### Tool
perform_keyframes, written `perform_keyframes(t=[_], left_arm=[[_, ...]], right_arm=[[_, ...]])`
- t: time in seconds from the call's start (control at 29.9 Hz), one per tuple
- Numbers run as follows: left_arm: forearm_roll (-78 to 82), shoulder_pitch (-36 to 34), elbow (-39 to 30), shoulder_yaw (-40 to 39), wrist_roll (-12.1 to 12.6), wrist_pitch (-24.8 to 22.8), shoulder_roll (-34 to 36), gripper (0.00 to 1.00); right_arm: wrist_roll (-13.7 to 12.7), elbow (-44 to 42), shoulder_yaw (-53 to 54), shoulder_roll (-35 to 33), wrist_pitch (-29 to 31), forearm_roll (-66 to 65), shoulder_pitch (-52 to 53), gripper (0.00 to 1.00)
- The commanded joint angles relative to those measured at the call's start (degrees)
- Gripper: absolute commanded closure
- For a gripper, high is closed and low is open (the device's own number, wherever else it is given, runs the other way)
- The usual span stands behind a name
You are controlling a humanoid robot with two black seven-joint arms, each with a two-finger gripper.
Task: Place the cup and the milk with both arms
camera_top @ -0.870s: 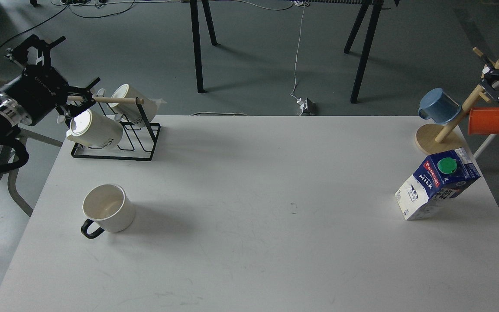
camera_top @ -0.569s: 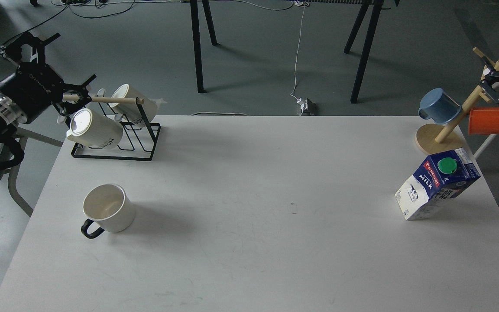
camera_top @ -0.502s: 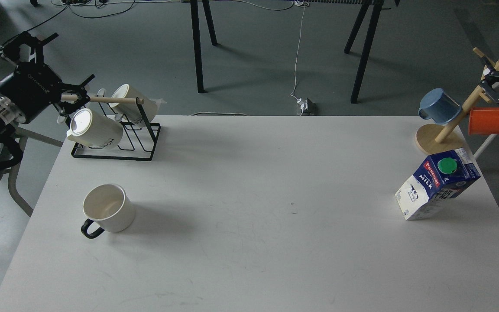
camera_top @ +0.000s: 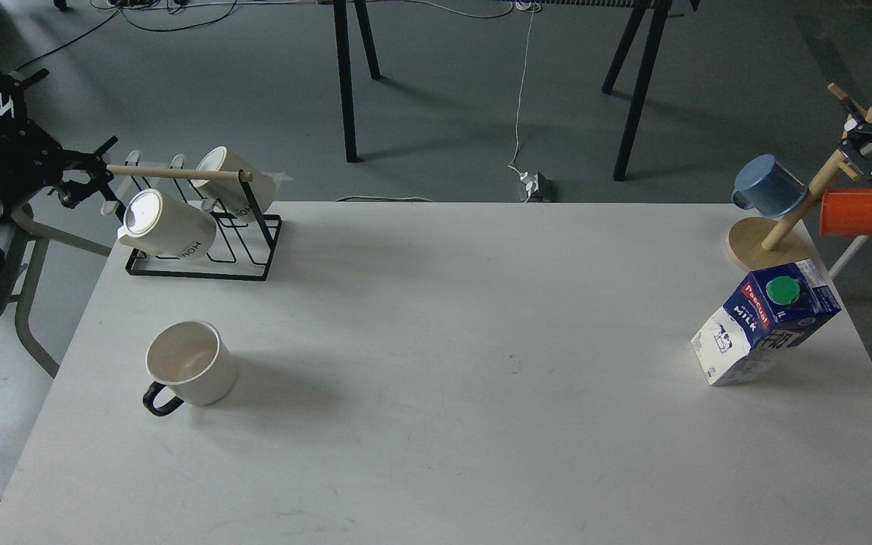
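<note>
The cup, a white mug with a black loop handle, stands upright on the white table at the front left, handle toward me. The milk, a blue and white carton with a green cap, stands at the right side of the table. My left gripper is open and empty off the table's far left corner, well away from the cup. My right gripper is open and empty at the right edge, by the wooden mug tree, above and behind the milk.
A black wire rack with a wooden bar holds two cream lettered mugs at the back left. A wooden mug tree with a blue cup and an orange cup stands at the back right. Black table legs and cables lie on the floor beyond.
</note>
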Motion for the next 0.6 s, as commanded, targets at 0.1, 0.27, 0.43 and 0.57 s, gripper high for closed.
perform_keyframes(t=[0.1,0.27,0.43,0.57], left_arm=[[9.4,-1.7,-1.4,3.1,0.0,0.0,4.7,0.0],[30.5,-1.6,-10.4,3.2,-6.2,0.0,12.9,0.01],[42.1,-1.0,-22.0,3.3,-16.2,0.0,20.6,0.0],[55.8,-1.0,-31.0,3.5,-25.0,0.0,24.1,0.01]], right_arm=[[0.0,0.0,0.0,0.0,0.0,-0.1,0.0,0.01],[0.0,0.0,0.1,-0.4,0.0,-0.1,0.0,0.01],[0.0,-0.1,0.1,-0.5,0.0,-0.1,-0.1,0.01],[0.0,-0.1,0.1,-0.5,0.0,-0.1,-0.5,0.01]])
